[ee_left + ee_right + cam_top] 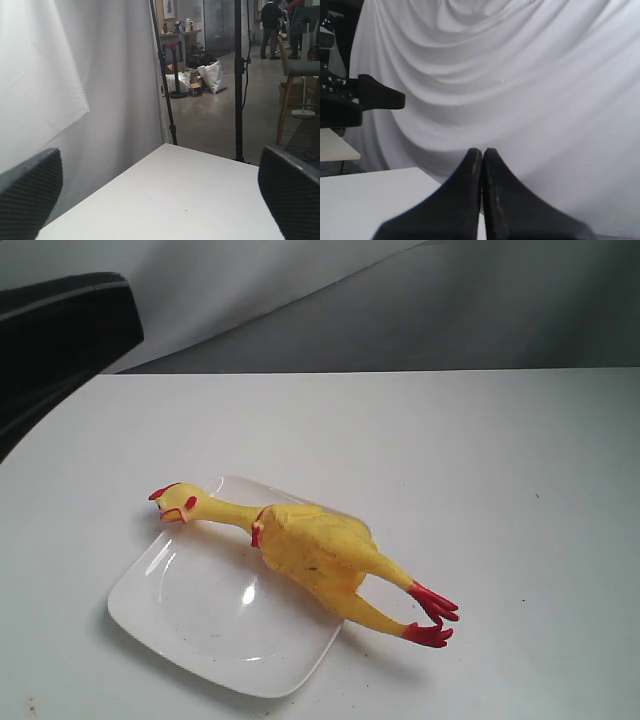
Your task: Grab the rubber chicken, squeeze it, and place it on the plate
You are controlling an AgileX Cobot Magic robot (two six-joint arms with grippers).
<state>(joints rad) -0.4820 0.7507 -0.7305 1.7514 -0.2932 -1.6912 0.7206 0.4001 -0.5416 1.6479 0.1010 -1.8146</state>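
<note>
The yellow rubber chicken (310, 545) lies across the far edge of the white square plate (190, 625) in the exterior view. Its red-combed head hangs over the plate's left corner and its red feet rest on the table to the right. No gripper touches it. My left gripper (162, 192) is open, its two dark fingers (27, 187) wide apart over bare table. My right gripper (482, 152) is shut with nothing between its fingers, facing the white drape. Neither wrist view shows the chicken or the plate.
A white table (500, 470) carries everything, with a draped white cloth behind it. A dark arm part (55, 335) fills the exterior view's upper left corner. Beyond the table's far edge in the left wrist view stand black light stands (239, 80) on a room floor.
</note>
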